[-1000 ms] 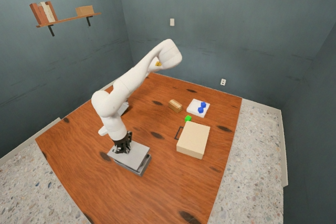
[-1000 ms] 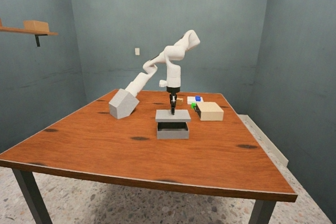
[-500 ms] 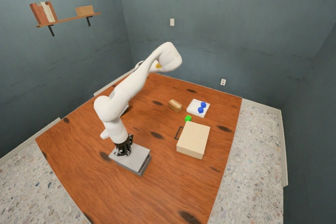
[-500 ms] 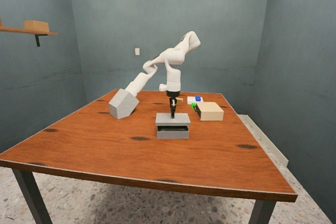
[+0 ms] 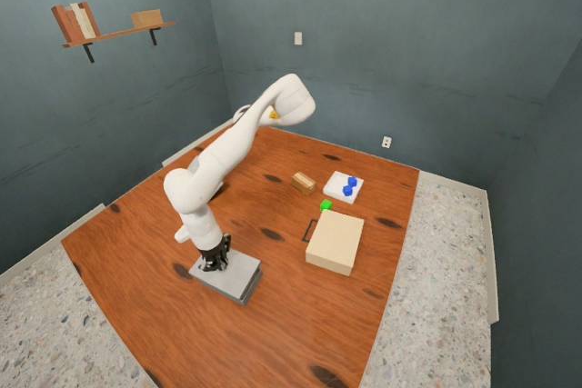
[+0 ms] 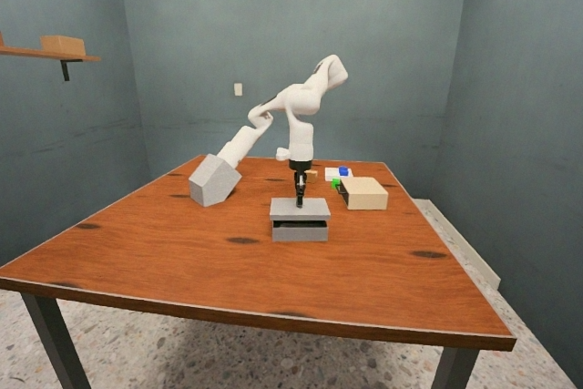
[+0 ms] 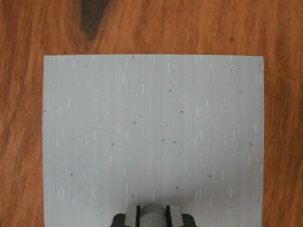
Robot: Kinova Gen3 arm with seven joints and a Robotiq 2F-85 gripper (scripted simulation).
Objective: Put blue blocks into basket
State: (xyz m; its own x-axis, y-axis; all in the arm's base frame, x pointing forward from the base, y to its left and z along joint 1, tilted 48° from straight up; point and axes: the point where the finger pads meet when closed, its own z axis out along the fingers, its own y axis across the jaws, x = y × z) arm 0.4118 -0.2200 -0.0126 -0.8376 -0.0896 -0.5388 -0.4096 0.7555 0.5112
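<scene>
Metal box (image 5: pixel 223 293) (image 6: pixel 300 233): grey, open-topped, upright on the table. Its lid (image 5: pixel 235 272) (image 6: pixel 300 208) (image 7: pixel 152 128): flat grey slab, above the box, dark gap between; not seated. Light wooden cabinet (image 5: pixel 335 241) (image 6: pixel 365 193): pale, boxy, to the right of the metal box, dark handle at its side facing the box's side of the table. Basket (image 5: pixel 335 184) (image 6: pixel 331 174): white, shallow, beyond the metal box, farther off than the cabinet. Two blue blocks (image 5: pixel 349 185) (image 6: pixel 342 170) in it.
</scene>
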